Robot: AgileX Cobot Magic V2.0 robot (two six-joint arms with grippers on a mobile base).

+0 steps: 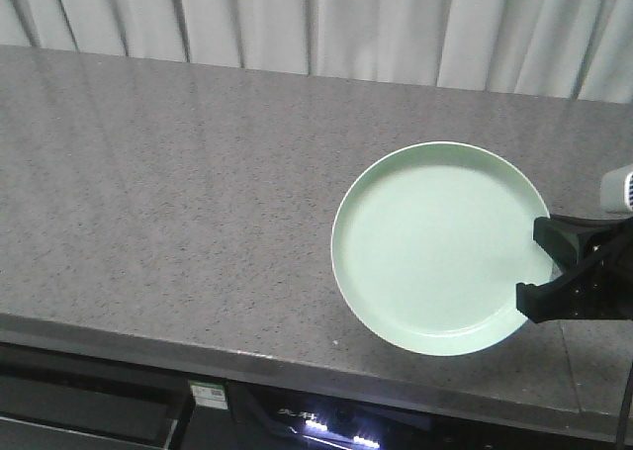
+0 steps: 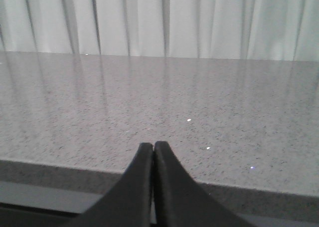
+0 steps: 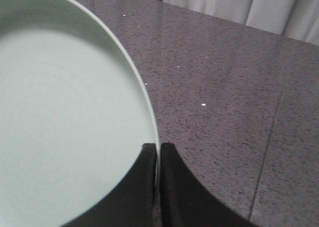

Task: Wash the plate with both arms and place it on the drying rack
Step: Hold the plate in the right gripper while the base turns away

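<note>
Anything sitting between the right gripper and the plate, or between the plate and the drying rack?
Nothing visible. The right gripper has the rim of the plate between its fingers. Only bare counter shows around the plate, but the drying rack appears in no view, so that path cannot be judged.
</note>
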